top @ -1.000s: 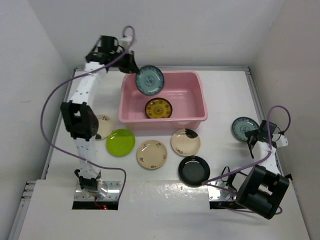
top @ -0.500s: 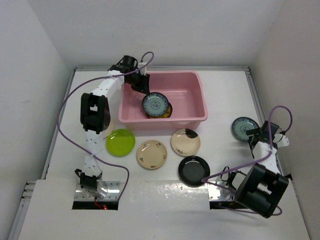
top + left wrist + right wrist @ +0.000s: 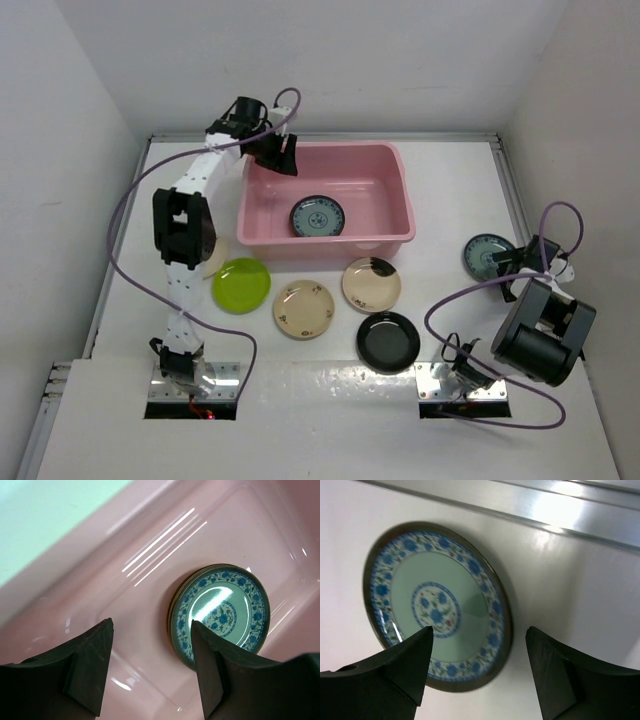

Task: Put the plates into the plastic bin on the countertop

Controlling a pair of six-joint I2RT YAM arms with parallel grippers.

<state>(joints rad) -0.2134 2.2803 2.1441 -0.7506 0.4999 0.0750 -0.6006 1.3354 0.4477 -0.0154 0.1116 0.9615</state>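
We see the white countertop [image 3: 450, 190], walled on three sides. On it, far-centre, sits the pink plastic bin [image 3: 325, 240].

The left arm [image 3: 180, 225] reaches up the left side to the bin's far-left corner. The right arm [image 3: 540, 335] is folded at the right edge.

Plates, approx. same size:
- One blue-green plate [image 3: 319, 216] [image 3: 220, 612] lies flat on the bin floor. The left wrist view shows a dark rim under it, so it's stacked on the yellow plate seen there earlier.
- A second blue-green plate [image 3: 489, 256] [image 3: 437, 605] lies on the countertop, right of the bin.
- In front of the bin are the lime green plate [image 3: 241, 284], cream patterned plate [image 3: 303, 308] and cream plate w/ black patch [image 3: 371, 284], w/ the black plate [image 3: 388, 340] nearest us.
- Another cream plate [image 3: 212, 255] is half hidden behind the left arm.

Left gripper [image 3: 283, 158] [image 3: 151, 625] hangs over the bin, fingers spread, holding nothing. Right gripper [image 3: 515, 262] [image 3: 479, 630] is also spread wide, empty, just beside the second blue-green plate. We can't tell if it touches.
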